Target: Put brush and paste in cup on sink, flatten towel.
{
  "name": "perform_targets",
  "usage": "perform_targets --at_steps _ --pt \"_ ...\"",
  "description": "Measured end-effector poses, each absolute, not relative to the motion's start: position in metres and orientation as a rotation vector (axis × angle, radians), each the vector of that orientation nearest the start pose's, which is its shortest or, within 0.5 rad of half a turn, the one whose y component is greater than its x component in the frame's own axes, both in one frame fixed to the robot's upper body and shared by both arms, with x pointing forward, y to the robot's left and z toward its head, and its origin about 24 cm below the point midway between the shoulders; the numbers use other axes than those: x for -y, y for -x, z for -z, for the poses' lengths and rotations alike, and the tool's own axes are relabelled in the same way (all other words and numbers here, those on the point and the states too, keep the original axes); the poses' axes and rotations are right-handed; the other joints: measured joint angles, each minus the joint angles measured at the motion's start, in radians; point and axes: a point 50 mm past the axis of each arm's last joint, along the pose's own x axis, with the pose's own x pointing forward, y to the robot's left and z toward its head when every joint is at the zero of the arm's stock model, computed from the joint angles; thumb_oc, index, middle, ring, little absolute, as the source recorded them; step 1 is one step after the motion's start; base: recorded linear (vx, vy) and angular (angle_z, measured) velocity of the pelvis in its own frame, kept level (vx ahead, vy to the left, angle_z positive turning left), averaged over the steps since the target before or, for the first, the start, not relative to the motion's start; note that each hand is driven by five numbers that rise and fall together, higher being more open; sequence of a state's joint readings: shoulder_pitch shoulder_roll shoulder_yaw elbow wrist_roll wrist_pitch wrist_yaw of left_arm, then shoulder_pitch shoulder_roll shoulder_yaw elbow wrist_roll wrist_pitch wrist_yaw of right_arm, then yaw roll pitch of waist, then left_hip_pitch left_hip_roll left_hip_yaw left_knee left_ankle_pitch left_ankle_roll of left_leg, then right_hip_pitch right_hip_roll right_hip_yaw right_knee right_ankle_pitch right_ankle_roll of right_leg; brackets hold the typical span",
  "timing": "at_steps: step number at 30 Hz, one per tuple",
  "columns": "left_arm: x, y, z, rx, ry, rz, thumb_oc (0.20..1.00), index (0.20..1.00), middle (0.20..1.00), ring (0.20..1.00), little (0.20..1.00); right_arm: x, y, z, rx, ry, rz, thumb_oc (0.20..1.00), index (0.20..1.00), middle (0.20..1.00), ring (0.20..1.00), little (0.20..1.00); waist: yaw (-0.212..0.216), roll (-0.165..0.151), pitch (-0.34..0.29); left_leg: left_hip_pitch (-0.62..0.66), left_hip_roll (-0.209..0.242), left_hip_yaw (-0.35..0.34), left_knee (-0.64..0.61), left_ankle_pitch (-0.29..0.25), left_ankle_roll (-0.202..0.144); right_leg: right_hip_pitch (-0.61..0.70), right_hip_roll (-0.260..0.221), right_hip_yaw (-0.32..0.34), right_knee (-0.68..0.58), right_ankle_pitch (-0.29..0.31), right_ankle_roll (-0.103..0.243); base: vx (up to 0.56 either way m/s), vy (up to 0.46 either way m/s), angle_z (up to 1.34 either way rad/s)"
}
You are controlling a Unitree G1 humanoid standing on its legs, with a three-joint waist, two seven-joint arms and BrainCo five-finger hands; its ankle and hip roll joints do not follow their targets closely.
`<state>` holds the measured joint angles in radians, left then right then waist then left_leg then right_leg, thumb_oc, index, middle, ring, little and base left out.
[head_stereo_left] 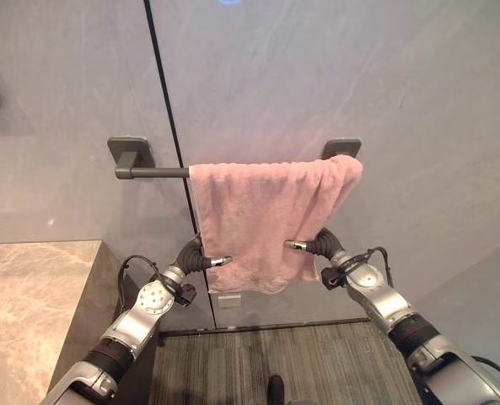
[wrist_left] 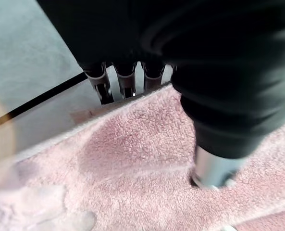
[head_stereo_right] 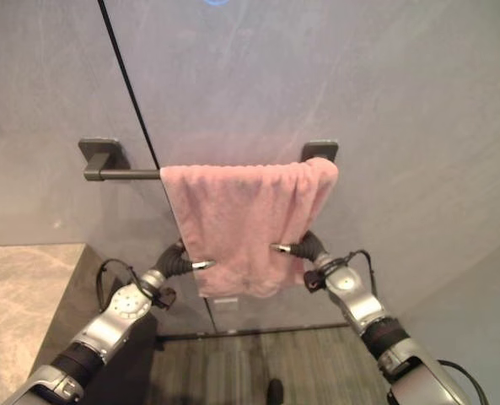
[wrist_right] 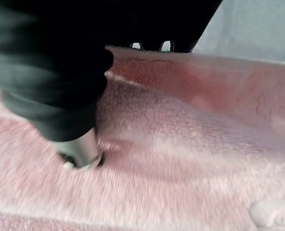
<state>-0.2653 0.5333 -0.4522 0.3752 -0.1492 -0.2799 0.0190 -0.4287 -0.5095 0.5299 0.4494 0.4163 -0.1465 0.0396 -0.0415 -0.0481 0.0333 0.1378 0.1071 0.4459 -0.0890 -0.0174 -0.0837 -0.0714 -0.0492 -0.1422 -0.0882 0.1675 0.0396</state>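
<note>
Fingers on both sides are closing on the pink terry towel [head_stereo_left: 262, 224]: the left hand [head_stereo_left: 201, 256] has its fingers behind the cloth's left edge with the thumb at the front, and the right hand [head_stereo_left: 317, 246] does the same at the right edge. That towel hangs bunched toward the right end of the dark grey metal wall rail [head_stereo_left: 153, 172], off the grey stone-look wall. My take: pull the two edges apart evenly along the rail, left hand doing most of the travel, and keep tension light so it doesn't slide off. The marble-patterned table [head_stereo_left: 30, 295] sits at lower left; I can't see brush, paste or cup.
</note>
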Motion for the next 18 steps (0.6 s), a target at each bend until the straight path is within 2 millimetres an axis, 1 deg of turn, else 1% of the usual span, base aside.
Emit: perform_targets --at_steps 3,5,7,9,10,11,12,13,14,16,18 --pt "-0.179 -0.279 -0.039 0.056 -0.449 0.337 0.200 0.200 0.200 0.200 0.200 0.163 -0.302 -0.061 0.013 0.231 -0.392 0.200 0.200 0.200 0.200 0.200 0.001 -0.001 -0.002 -0.001 0.002 -0.001 -0.002 0.000 0.000 0.001 0.001 -0.001 0.000 0.002 -0.002 0.03 0.002 0.04" --pt "-0.180 -0.273 -0.048 0.100 -0.420 0.321 0.200 0.200 0.200 0.200 0.200 0.165 -0.289 -0.064 0.036 0.115 -0.382 0.200 0.200 0.200 0.200 0.200 0.003 -0.003 -0.003 -0.002 0.003 -0.002 -0.002 -0.002 -0.001 0.000 0.002 -0.003 0.000 0.000 0.000 0.02 -0.003 0.00" --pt "-0.184 -0.266 -0.061 0.164 -0.378 0.287 0.200 0.200 0.200 0.200 0.200 0.158 -0.277 -0.073 0.070 0.057 -0.443 0.200 0.200 0.200 0.200 0.200 0.001 -0.002 -0.004 -0.001 0.002 -0.002 -0.002 -0.004 -0.002 0.000 0.002 -0.002 0.000 0.000 0.000 0.04 -0.004 -0.03" --pt "-0.192 -0.260 -0.070 0.207 -0.343 0.225 0.200 0.200 0.200 0.200 0.200 0.150 -0.270 -0.089 0.134 0.002 -0.493 0.200 0.200 0.200 0.200 0.200 0.002 -0.005 -0.005 -0.001 0.002 0.000 -0.003 -0.007 -0.001 0.000 0.001 -0.003 0.000 -0.009 0.010 0.06 -0.006 -0.02" --pt "-0.198 -0.253 -0.076 0.247 -0.279 0.168 0.200 0.200 0.200 0.200 0.200 0.143 -0.266 -0.101 0.197 -0.019 -0.526 0.200 0.200 0.200 0.200 0.200 0.001 -0.007 -0.009 0.000 0.002 0.002 -0.002 -0.007 -0.001 0.000 0.000 -0.002 -0.002 -0.013 0.013 0.03 -0.002 0.01" --pt "-0.198 -0.253 -0.077 0.257 -0.274 0.166 0.200 0.200 0.200 0.200 0.200 0.143 -0.266 -0.103 0.213 -0.024 -0.531 0.200 0.200 0.200 0.200 0.200 0.004 -0.010 -0.011 -0.001 0.001 0.001 -0.002 -0.007 -0.001 0.000 0.000 -0.002 -0.002 -0.014 0.012 0.03 -0.003 0.03" --pt "-0.199 -0.251 -0.079 0.266 -0.271 0.155 0.200 0.200 0.200 0.200 0.200 0.140 -0.266 -0.105 0.225 -0.041 -0.531 0.200 0.200 0.200 0.200 0.200 0.022 -0.012 -0.013 -0.001 0.002 0.001 -0.003 -0.008 0.000 0.000 -0.001 -0.004 -0.008 -0.017 0.013 0.00 0.000 0.00" --pt "-0.200 -0.248 -0.080 0.276 -0.261 0.137 0.200 0.200 0.200 0.200 0.200 0.137 -0.265 -0.106 0.234 -0.062 -0.533 0.200 0.200 0.200 0.200 0.200 0.023 -0.017 -0.017 -0.001 0.002 0.002 -0.002 -0.008 0.000 -0.003 -0.001 -0.003 -0.009 -0.019 0.010 0.04 0.007 0.04" --pt "-0.201 -0.246 -0.078 0.273 -0.257 0.122 0.200 0.200 0.200 0.200 0.200 0.134 -0.265 -0.107 0.240 -0.076 -0.535 0.200 0.200 0.200 0.200 0.200 0.041 -0.019 -0.019 -0.008 0.001 -0.001 -0.003 -0.009 0.001 -0.006 -0.004 -0.007 -0.009 -0.025 0.011 0.04 0.006 0.03" --pt "-0.202 -0.243 -0.070 0.252 -0.229 0.083 0.200 0.200 0.200 0.200 0.200 0.127 -0.264 -0.106 0.248 -0.096 -0.543 0.200 0.200 0.200 0.200 0.200 0.046 -0.021 -0.024 -0.017 0.001 -0.002 -0.002 -0.008 0.001 -0.013 -0.005 -0.008 -0.009 -0.024 0.010 0.02 0.002 0.07" --pt "-0.199 -0.242 -0.060 0.216 -0.204 0.059 0.200 0.200 0.200 0.200 0.200 0.124 -0.267 -0.098 0.219 -0.118 -0.528 0.200 0.200 0.200 0.200 0.200 0.052 -0.021 -0.026 -0.014 -0.001 -0.006 -0.002 -0.008 0.001 -0.013 -0.005 -0.010 -0.008 -0.017 0.011 0.00 0.000 0.07"
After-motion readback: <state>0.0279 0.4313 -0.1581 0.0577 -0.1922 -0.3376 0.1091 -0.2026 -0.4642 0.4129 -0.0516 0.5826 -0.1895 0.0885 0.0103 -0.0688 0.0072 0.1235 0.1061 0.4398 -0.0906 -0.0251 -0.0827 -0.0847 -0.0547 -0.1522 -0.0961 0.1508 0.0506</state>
